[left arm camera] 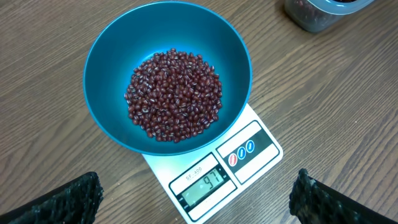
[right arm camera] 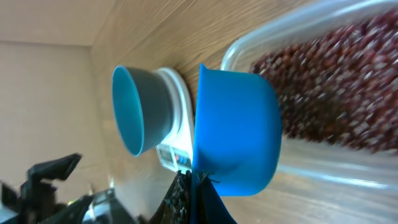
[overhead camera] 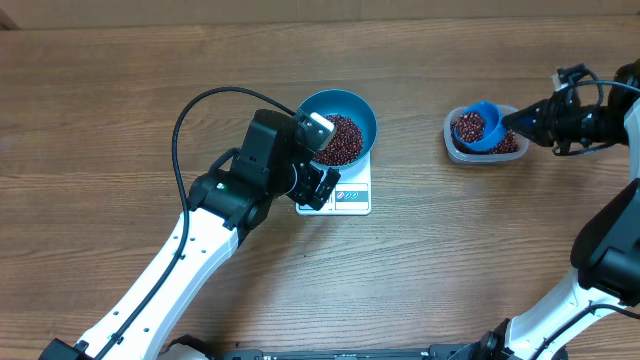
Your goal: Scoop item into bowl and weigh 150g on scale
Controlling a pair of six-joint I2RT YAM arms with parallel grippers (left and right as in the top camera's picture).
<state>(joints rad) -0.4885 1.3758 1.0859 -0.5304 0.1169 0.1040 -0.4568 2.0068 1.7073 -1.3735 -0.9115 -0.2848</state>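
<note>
One wood-grain table (overhead camera: 100, 120) under scale (overhead camera: 352, 197)

My overhead camera looks straight down on the brown wood-grain surface (overhead camera: 120, 80) from well above, taking in both arms. The left wrist camera looks steeply down, close over the round deep bright blue plastic bowl (left arm camera: 112, 56) and the flat white square kitchen scale (left arm camera: 249, 149). The right wrist camera is rolled sideways, very near the small blue plastic scoop (right arm camera: 236, 130) and the clear plastic tub (right arm camera: 323, 168), and faces across the surface. All three views share the bowl, scale and tub.
</note>
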